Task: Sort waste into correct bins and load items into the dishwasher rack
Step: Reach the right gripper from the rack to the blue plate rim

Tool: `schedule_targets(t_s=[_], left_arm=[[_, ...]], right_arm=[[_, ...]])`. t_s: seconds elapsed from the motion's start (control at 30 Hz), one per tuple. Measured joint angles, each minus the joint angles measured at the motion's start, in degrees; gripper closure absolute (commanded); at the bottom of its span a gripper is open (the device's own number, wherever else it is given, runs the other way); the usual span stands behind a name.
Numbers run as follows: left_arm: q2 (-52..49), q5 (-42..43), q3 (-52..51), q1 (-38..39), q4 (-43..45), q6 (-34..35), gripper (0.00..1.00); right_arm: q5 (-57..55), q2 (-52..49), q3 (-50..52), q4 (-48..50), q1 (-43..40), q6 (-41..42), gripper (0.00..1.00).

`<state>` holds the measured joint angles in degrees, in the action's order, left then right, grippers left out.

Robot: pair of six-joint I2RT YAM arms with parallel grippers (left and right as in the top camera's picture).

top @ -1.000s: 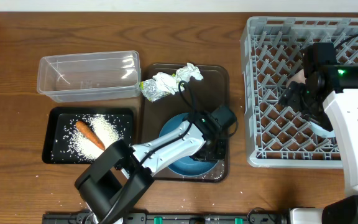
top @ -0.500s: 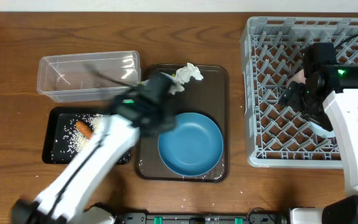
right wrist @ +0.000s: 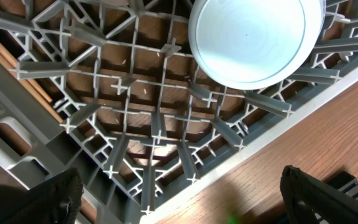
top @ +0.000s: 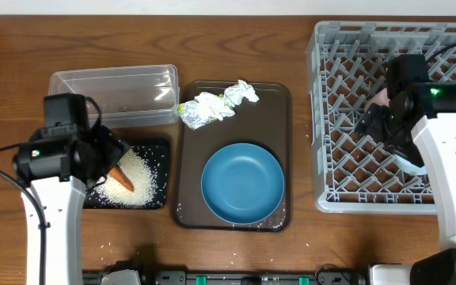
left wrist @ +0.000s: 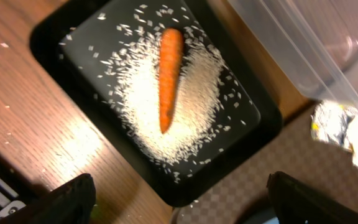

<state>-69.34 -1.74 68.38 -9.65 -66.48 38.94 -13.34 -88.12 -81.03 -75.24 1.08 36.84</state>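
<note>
The left hand is held over the black tray, toward the table's left edge and about midway between its front and back edges. Its fingers are spread wide apart with nothing between them. The carrot is seen ahead of the fingers, laid on a heap of rice in the tray and untouched by the hand. The clear tub is set just beyond the tray. The right hand is held over the rack at the table's right edge, likewise spread and empty; a white round piece rests in the rack ahead of it. The blue bowl is seated on the brown tray mid-table, with crumpled paper and the wrapper at its far end.
</note>
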Motion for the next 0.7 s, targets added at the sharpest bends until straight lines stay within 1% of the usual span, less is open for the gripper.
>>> schedule_targets(t_s=[0.27, 0.4, 0.57, 0.6, 0.63, 0.7], left_arm=[[0.0, 0.0, 0.0, -1.4, 0.0, 0.0, 0.05], [0.0, 0.0, 0.0, -1.4, 0.0, 0.0, 0.05], [0.0, 0.0, 0.0, -1.4, 0.0, 0.0, 0.05], [0.0, 0.0, 0.0, -1.4, 0.0, 0.0, 0.05], [0.0, 0.0, 0.0, -1.4, 0.0, 0.0, 0.05], [0.0, 0.0, 0.0, -1.4, 0.0, 0.0, 0.05]], right_arm=[[0.2, 0.0, 0.0, 0.3, 0.0, 0.0, 0.01], [3.8, 0.0, 0.0, 2.2, 0.0, 0.0, 0.01], [13.9, 0.0, 0.0, 1.8, 0.0, 0.0, 0.01], [17.7, 0.0, 0.0, 1.8, 0.0, -0.2, 0.02], [20.8, 0.0, 0.0, 2.4, 0.0, -0.7, 0.05], [28.9, 0.0, 0.0, 5.6, 0.4, -3.7, 0.07]])
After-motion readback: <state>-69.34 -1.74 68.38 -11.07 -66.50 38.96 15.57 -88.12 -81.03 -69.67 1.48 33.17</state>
